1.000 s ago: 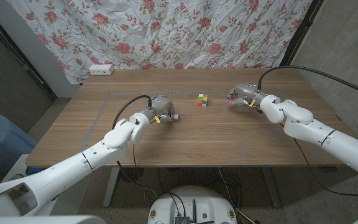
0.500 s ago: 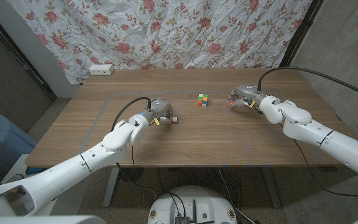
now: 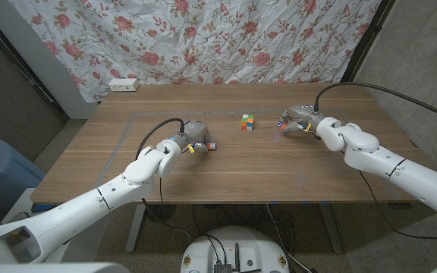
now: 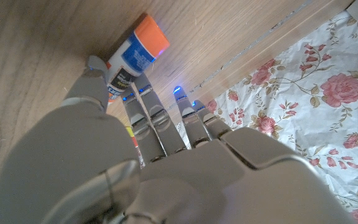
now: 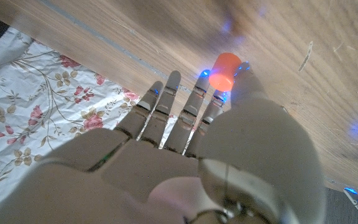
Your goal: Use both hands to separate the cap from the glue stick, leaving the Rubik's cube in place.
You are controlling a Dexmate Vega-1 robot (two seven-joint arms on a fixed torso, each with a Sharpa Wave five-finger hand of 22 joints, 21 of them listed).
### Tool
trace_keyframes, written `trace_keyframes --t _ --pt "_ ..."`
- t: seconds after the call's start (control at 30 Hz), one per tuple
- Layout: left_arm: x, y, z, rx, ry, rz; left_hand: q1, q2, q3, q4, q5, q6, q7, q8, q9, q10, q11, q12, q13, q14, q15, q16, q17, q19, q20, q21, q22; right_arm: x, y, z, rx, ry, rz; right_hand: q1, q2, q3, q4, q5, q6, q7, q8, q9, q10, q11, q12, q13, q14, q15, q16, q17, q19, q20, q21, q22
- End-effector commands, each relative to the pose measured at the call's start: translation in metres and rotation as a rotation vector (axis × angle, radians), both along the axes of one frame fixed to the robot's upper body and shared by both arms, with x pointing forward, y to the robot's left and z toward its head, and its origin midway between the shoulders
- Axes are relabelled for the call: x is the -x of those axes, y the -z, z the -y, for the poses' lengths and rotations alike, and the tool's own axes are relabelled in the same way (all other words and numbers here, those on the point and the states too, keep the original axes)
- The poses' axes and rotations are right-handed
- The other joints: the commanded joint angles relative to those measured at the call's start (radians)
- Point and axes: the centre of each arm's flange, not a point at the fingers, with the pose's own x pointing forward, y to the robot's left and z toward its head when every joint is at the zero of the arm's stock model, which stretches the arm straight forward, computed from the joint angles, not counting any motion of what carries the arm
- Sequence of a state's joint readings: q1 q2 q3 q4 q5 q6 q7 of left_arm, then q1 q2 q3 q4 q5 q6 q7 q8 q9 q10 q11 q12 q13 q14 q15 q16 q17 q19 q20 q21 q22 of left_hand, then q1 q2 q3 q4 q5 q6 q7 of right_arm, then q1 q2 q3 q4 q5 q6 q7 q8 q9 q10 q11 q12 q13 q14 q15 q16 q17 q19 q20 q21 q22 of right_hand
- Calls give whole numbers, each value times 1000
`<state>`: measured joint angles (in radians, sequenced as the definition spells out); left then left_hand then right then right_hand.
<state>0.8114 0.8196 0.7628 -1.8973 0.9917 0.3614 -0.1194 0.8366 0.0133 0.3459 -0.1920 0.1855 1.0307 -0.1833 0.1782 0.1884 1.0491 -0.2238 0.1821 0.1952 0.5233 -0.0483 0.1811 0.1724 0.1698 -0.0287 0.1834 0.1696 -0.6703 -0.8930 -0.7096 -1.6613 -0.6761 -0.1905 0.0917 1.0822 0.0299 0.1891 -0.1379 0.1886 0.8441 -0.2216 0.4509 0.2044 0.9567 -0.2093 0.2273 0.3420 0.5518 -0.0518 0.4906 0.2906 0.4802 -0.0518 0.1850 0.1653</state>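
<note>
wooden table under a flowered curtain: the glue stick sits in the left hand's grip at nine o'clock, its orange cap pinched by the right hand at three. the cube stands between them at twelve. a loose pinch could let the cap roll into it.

One glue stick, one orange cap, one Rubik's cube and one white power strip sit on one wooden table; two robot hands, left hand and right hand.
</note>
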Motion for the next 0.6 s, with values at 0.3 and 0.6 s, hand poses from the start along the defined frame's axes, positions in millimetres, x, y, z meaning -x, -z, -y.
trace_keyframes --t 0.3,0.6 --pt "1 -4 -1 -16 -12 2 -25 7 27 33 3 -14 -1 8 2 -14 0 -1 2 -10 -147 -1 2 -6 -1 1 2 -4 8 -2 12 15 -15 -16 -1 -9 0 -4 -16 -1 -11 0 -16 -1 -3 8 -9 -143 -2 7 0 11 4 2" --pt "2 -4 -3 -14 -29 0 -39 -1 26 34 3 -40 -4 5 1 -37 0 -1 3 -18 -146 -2 2 -11 -2 3 2 -4 7 -3 3 19 -27 -65 -28 -27 7 -10 -73 -1 -42 -3 -80 2 -21 11 -45 -128 -24 9 -3 31 4 3"
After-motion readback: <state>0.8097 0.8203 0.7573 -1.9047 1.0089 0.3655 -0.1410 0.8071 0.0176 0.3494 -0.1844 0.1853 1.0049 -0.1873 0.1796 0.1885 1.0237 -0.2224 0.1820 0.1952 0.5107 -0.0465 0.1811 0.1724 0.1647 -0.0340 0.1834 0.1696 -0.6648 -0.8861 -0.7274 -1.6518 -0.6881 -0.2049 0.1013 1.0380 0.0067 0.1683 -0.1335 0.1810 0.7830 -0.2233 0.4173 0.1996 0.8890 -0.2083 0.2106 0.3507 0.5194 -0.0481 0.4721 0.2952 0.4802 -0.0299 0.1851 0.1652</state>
